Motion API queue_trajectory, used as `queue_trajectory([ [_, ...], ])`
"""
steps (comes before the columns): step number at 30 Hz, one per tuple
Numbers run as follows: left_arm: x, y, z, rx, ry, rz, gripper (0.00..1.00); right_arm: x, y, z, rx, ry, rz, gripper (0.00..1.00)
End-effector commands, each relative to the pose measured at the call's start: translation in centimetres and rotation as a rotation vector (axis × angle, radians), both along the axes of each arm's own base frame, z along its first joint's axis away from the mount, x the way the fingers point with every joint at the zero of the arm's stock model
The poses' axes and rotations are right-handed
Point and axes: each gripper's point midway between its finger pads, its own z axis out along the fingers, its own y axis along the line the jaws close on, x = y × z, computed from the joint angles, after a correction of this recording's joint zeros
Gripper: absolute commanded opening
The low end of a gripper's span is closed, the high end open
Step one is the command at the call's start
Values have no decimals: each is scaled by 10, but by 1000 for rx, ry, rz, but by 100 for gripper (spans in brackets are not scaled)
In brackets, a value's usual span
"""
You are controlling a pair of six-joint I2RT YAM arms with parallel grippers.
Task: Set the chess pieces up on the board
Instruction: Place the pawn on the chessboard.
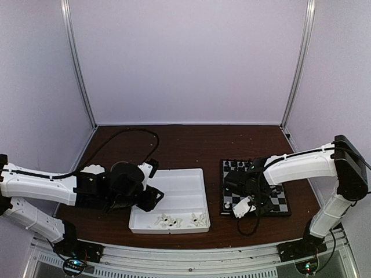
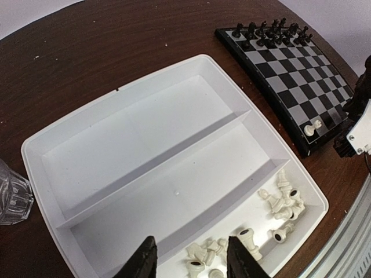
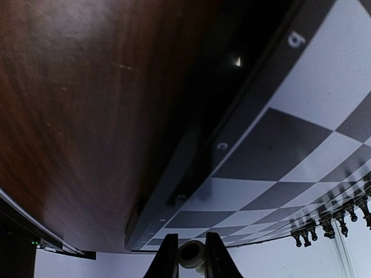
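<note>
- Closest to my right wrist lens, the right pincer [image 3: 191, 258] is clamped on a small white plastic chessman [image 3: 192, 253]. Its round base with the dark underside shows between the two black fingers [image 3: 167, 258]. I judge the base has to point down to land flat on a square.
- That pincer hangs low over the near middle part of the small flat chessboard with black and grey-white checks [image 3: 301, 116], beside its black rim. I take it that is because the white men belong on the near rows.
- One white pawn [image 2: 313, 126] already stands close to the board's near left corner. The black chessmen [image 2: 269, 32] line the far rows, so black looks finished and white barely begun.
- The left pincer [image 2: 191, 260] has its jaws apart and holds nothing. It is over the near compartment of the white three-compartment plastic tray [image 2: 145, 116].
- The tray sits on the dark brown wooden worktop [image 2: 116, 40], just left of the board, which keeps the carry between them short.
- The loose white chessmen [image 2: 284, 200] lie tumbled in the tray's near compartment, from its middle to its right end. I read the parted jaws above them as waiting for the next pick.
- A clear faceted plastic object [image 2: 11, 194] rests on the worktop beside the tray, and I cannot tell what it is.
</note>
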Motion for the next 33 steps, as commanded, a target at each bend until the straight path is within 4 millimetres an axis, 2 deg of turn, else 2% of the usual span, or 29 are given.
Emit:
queue_trajectory([
  [1,4,-9,14,-49,-15,-1,42,21,-8,-2,-45,-52,38,14],
  [3,5,-8,15,-52,-18,2,42,25,-10,-3,-47,-54,34,17],
  [6,5,-8,16,-50,-20,2,42,26,-11,-5,-31,-35,14,25],
  [13,5,-11,14,-48,-15,-4,42,28,-15,-5,9,0,-42,31],
  [19,6,-15,16,-45,-17,-13,42,24,-12,28,149,3,-98,38],
  [22,6,-21,15,-43,-14,-28,42,32,-13,46,289,-23,-211,42],
  [25,7,-29,16,-50,-11,-46,42,43,-23,54,437,-58,-366,47],
  [28,7,-38,17,-49,-9,-66,42,43,-27,51,562,-53,-514,46],
  [33,10,-50,20,-30,-14,-99,42,29,-35,30,599,-12,-659,43],
])
